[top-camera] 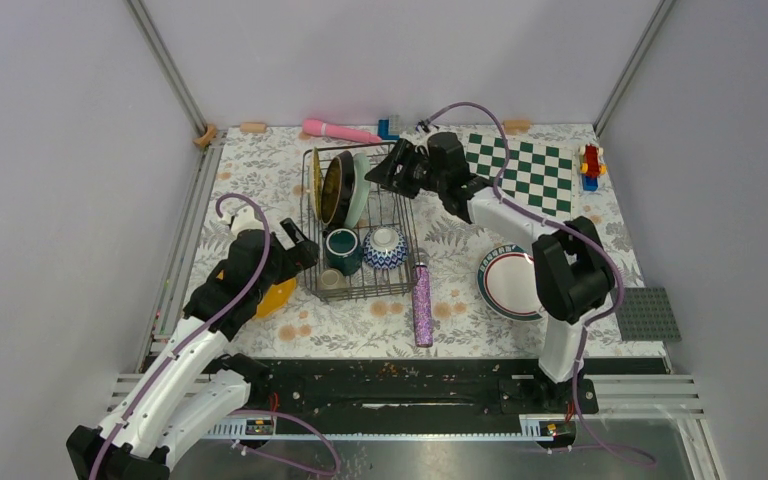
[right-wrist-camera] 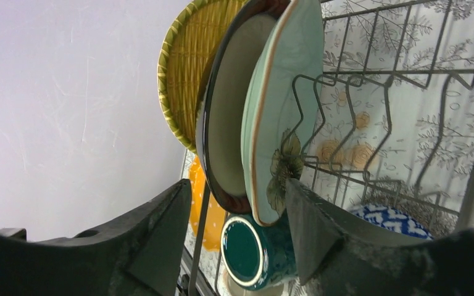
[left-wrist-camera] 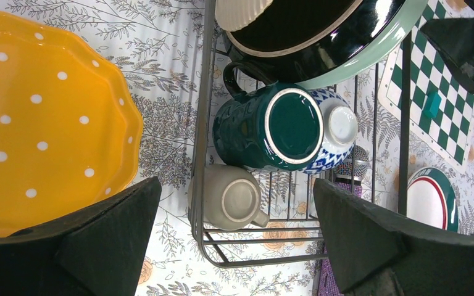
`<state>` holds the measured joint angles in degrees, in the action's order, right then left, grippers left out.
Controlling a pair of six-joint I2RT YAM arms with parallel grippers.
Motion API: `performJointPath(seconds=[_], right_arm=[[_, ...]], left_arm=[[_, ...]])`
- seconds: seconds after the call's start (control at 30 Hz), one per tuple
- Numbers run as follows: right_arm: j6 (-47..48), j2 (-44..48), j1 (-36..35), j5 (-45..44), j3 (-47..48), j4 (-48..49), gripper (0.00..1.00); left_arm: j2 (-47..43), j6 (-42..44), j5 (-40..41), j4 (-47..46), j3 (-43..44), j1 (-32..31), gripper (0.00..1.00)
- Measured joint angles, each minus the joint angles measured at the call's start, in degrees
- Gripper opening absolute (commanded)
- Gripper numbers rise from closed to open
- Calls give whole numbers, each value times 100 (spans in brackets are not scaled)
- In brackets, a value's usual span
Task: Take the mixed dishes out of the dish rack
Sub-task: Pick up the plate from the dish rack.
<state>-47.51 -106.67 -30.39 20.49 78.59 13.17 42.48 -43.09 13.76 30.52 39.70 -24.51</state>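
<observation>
The black wire dish rack (top-camera: pixel 311 215) holds three upright plates: a yellow woven one (top-camera: pixel 318 183), a dark-rimmed one (top-camera: pixel 335 190) and a pale green one (top-camera: pixel 359 188). Its front holds a teal mug (top-camera: pixel 342 248), a patterned bowl (top-camera: pixel 385 247) and a greyish cup (top-camera: pixel 332 280). My right gripper (top-camera: pixel 388 165) is open beside the plates. In the right wrist view its fingers (right-wrist-camera: pixel 160 222) flank the edges of the dark plate (right-wrist-camera: pixel 228 123) and the green plate (right-wrist-camera: pixel 278 105). My left gripper (left-wrist-camera: pixel 234 185) is open above the greyish cup (left-wrist-camera: pixel 234 197) at the rack's front left corner.
A yellow dotted plate (top-camera: pixel 278 297) lies on the table left of the rack, under my left arm. A white plate with a green-red rim (top-camera: pixel 508 282) lies at the right. A glittery purple cylinder (top-camera: pixel 422 300) lies by the rack's front right. The chessboard (top-camera: pixel 525 170) is behind.
</observation>
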Motion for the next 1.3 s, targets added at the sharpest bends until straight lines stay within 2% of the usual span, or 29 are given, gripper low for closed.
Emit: performJointPath(seconds=[0.3,0.73,1.23,1.3], right_arm=[[-149,-614,-129,-214,651,-109,48],[-236,-1126,-337,-459,1169,-452,36],[-520,-1145,-455,-627,1259,-444,0],[-564,-1104,-463,-662,1204,-422,0]], left_arm=[[0,0,0,0,0,0,99],[0,-2,2,24,0,0,99],[-35,-50,11,33,-168,0,99],[-31,-52,11,31,-173,0,99]])
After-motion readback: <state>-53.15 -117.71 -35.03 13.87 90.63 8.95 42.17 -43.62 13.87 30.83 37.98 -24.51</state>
